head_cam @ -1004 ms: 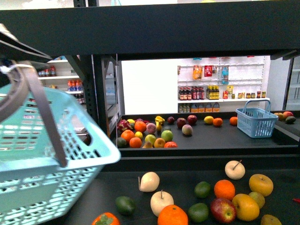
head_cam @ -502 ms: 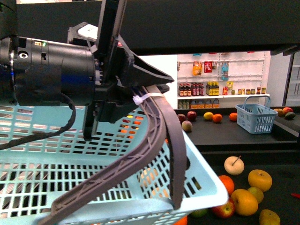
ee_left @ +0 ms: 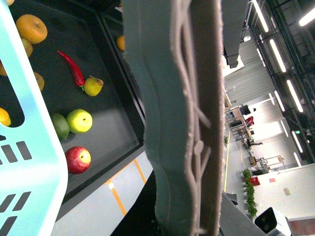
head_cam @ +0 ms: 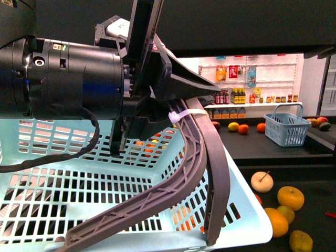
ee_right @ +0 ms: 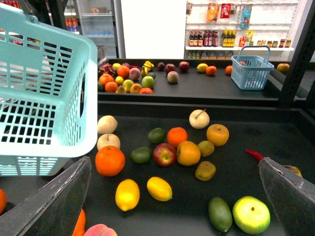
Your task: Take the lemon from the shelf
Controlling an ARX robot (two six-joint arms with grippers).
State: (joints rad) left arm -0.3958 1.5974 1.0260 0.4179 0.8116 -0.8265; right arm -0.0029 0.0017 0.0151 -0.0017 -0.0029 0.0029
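Note:
Two lemons lie side by side on the black shelf tray [ee_right: 261, 130] in the right wrist view: one lemon [ee_right: 127, 194] and a second lemon [ee_right: 159, 189], both plain yellow ovals. My right gripper [ee_right: 173, 169] hovers open above them, its dark fingers [ee_right: 54, 201] wide apart at either side of the view. My left gripper [head_cam: 207, 89] is shut on the grey basket handle [head_cam: 212, 157], holding up a pale turquoise basket [head_cam: 105, 184]. The handle [ee_left: 182, 123] fills the left wrist view. In the front view the basket hides the lemons.
Around the lemons lie an orange [ee_right: 110, 160], a red apple [ee_right: 164, 154], green fruits [ee_right: 220, 214] and a red chili [ee_right: 255, 155]. The turquoise basket [ee_right: 44, 98] hangs over the tray's left part. A small blue basket [ee_right: 252, 71] and a fruit pile [ee_right: 128, 78] sit on the far tray.
My left arm and the turquoise basket have swung in from the left and across the front view, now covering most of the near tray's fruit.

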